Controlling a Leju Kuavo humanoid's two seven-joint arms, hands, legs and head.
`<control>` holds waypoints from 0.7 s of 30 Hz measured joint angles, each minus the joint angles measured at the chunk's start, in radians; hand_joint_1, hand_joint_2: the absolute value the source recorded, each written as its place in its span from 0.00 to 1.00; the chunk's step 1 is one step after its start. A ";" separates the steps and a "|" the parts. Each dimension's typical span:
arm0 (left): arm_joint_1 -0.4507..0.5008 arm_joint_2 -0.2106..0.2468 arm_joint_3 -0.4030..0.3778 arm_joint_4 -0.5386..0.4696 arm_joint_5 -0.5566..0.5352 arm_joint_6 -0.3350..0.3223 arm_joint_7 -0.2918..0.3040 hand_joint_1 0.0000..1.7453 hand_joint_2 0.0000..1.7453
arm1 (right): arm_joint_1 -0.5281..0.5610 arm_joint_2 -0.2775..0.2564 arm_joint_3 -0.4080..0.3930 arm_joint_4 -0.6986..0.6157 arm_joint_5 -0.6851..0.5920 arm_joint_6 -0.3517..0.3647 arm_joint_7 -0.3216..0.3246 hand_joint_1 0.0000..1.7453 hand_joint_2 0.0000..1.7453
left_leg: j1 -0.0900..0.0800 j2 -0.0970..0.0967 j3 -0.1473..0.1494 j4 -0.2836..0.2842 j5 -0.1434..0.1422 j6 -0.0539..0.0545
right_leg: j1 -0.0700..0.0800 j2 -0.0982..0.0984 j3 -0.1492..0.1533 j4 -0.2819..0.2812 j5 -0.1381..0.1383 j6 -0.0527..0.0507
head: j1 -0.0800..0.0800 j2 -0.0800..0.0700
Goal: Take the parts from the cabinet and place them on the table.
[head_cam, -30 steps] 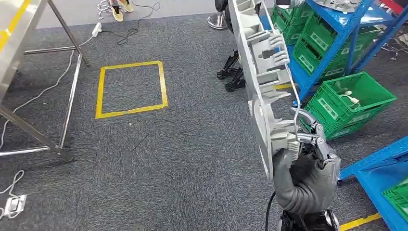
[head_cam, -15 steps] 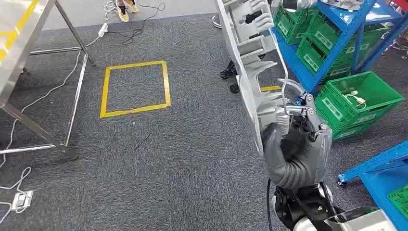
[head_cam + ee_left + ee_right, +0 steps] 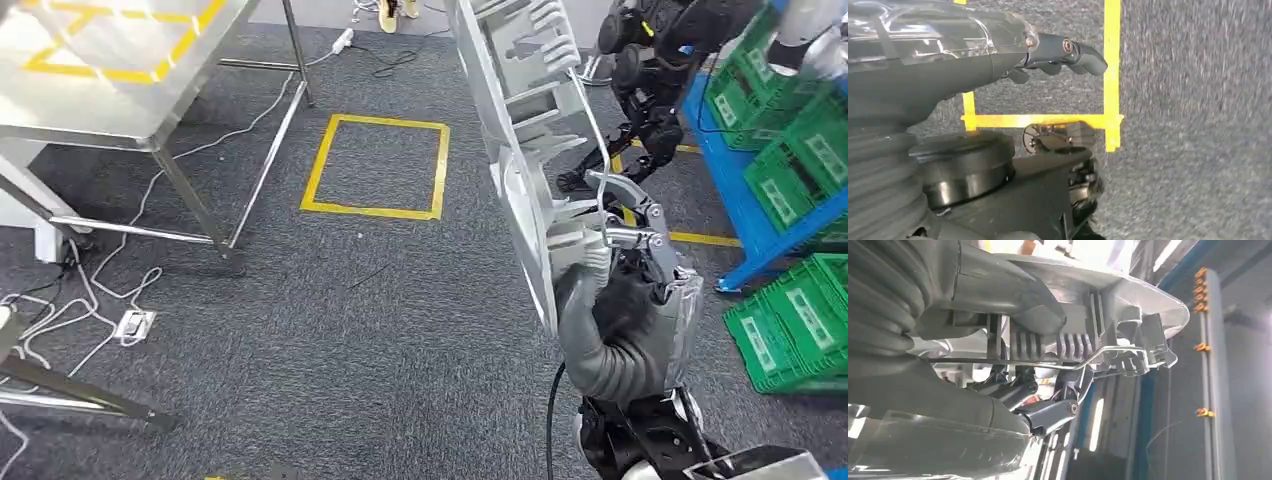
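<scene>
Head view: the whole picture has swung since a second ago, which is the camera turning with the robot, not things moving. The steel tabletop (image 3: 120, 70) now fills the 10 o'clock corner, where before only its edge showed, and the blue cabinet (image 3: 745, 215) with its green crates (image 3: 790, 330) has slid off toward 3 o'clock. The right hand (image 3: 625, 265) still grips the long grey part (image 3: 520, 130) near its lower end, the part standing nearly upright from the hand toward 12 o'clock. So I judge the pick done and the carry to the tabletop under way (the yellow floor square (image 3: 380, 165) lies between).

Left wrist view: the left hand (image 3: 1058, 52) hangs over the carpet with its fingers stretched out, holding nothing.

Right wrist view: the right hand's fingers (image 3: 1048, 415) clamp a wire rod (image 3: 1048, 362) and the ribbed grey part (image 3: 1088, 305).
</scene>
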 joint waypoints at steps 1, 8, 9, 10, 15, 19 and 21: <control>-0.002 -0.001 0.000 0.000 0.000 0.000 0.000 0.00 1.00 | -0.001 -0.001 0.000 0.000 0.000 0.000 0.000 1.00 1.00 | -0.004 -0.009 -0.007 0.003 0.001 -0.005 | -0.003 0.035 0.010 -0.017 -0.009 -0.006 | -0.003 0.000; -0.001 0.000 0.000 0.000 0.000 0.000 0.000 0.00 1.00 | -0.005 -0.001 0.000 0.000 0.000 -0.001 0.001 1.00 1.00 | 0.000 0.104 -0.076 0.115 -0.073 -0.041 | 0.003 -0.035 0.024 -0.062 -0.004 -0.036 | -0.019 0.000; -0.002 0.000 0.000 0.000 0.000 0.000 0.000 0.00 1.00 | -0.005 -0.001 0.000 0.000 0.000 -0.003 0.001 1.00 1.00 | 0.005 0.104 -0.115 0.197 -0.112 -0.046 | 0.004 -0.049 0.024 -0.061 -0.006 -0.038 | -0.023 0.000; -0.001 -0.001 0.000 0.000 0.000 0.000 0.000 0.00 1.00 | -0.005 -0.001 0.001 0.000 0.000 -0.002 0.001 1.00 1.00 | 0.008 0.102 -0.149 0.265 -0.137 -0.050 | 0.004 -0.063 0.024 -0.061 -0.006 -0.039 | -0.025 0.000; 0.000 -0.001 0.000 0.000 0.000 0.000 0.000 0.00 1.00 | -0.005 -0.001 0.001 0.000 0.000 -0.002 0.001 1.00 1.00 | 0.012 0.100 -0.166 0.298 -0.140 -0.054 | 0.005 -0.078 0.024 -0.061 -0.007 -0.039 | -0.027 0.000; -0.002 0.000 0.000 0.000 0.000 0.000 0.000 0.00 1.00 | -0.006 -0.001 0.002 0.000 0.000 -0.001 0.001 1.00 1.00 | 0.000 0.209 -0.010 0.007 -0.009 -0.036 | 0.014 -0.143 0.032 -0.046 -0.027 -0.012 | -0.047 0.000; -0.001 0.000 0.000 0.000 0.000 0.000 0.000 0.00 1.00 | -0.006 -0.001 0.002 0.000 0.000 0.000 0.001 1.00 1.00 | -0.005 0.183 -0.015 0.008 -0.009 -0.027 | 0.012 -0.167 0.036 -0.048 -0.028 -0.007 | -0.040 0.000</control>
